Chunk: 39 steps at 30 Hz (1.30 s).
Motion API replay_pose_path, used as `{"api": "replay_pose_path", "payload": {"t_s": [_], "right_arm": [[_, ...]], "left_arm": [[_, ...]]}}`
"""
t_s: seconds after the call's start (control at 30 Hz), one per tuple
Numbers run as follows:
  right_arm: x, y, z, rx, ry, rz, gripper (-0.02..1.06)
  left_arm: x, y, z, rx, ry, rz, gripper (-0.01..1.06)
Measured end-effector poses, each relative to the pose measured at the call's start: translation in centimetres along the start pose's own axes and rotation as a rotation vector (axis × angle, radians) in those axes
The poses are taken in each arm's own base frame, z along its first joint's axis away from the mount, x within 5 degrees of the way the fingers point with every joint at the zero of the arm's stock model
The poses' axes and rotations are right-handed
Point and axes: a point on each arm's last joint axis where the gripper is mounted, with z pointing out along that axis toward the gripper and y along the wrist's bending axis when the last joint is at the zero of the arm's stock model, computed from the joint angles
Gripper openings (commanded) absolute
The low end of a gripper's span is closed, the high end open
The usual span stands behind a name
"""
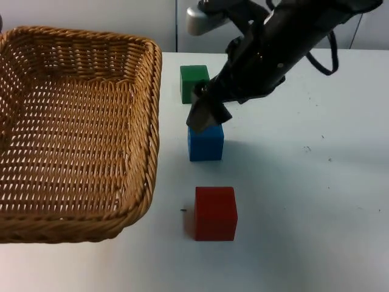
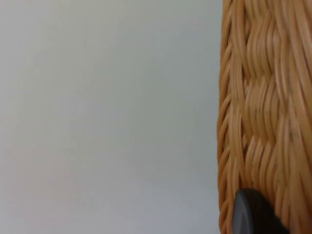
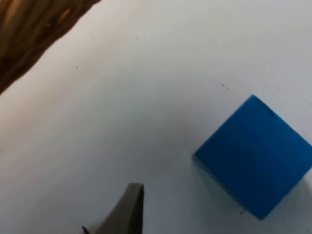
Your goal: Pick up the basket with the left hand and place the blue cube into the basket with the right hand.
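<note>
While the wicker basket [image 1: 73, 128] takes up the surface's [image 1: 304, 201] left side, the blue cube [image 1: 205, 143] sits outside it, between a green cube [image 1: 194, 82] and a red cube [image 1: 215, 213]. Right tool [image 1: 206, 115] hovers at the blue cube's far top edge; spread or pressed together, cannot tell. Left tool's fingertip [image 2: 251, 214] lies against the basket weave; its state cannot be told

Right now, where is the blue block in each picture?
Top view: the blue block sits mid-table, between the green block and red block, under the right gripper.
Left wrist view: not there.
Right wrist view: blue block on white table.
Shared landmark: the basket.
</note>
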Motion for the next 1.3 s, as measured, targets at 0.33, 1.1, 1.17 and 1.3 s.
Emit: {"api": "replay_pose_path", "payload": {"t_s": [0.33, 1.1, 1.17, 1.3], "right_arm": [[0.1, -0.6, 3.3, -0.014, 0.038, 0.038, 1.03], [0.2, -1.2, 5.5, 0.019, -0.015, 0.301, 1.01], [0.2, -1.2, 5.5, 0.019, -0.015, 0.325, 1.01], [0.2, -1.2, 5.5, 0.021, -0.017, 0.370, 1.01]], "left_arm": [[0.0, -0.1, 0.0, 0.012, -0.003, -0.014, 0.00], [-0.1, -0.2, 0.0, 0.025, -0.012, -0.033, 0.00], [-0.1, -0.2, 0.0, 0.025, -0.012, -0.033, 0.00], [-0.1, -0.2, 0.0, 0.025, -0.012, -0.033, 0.00]]}}
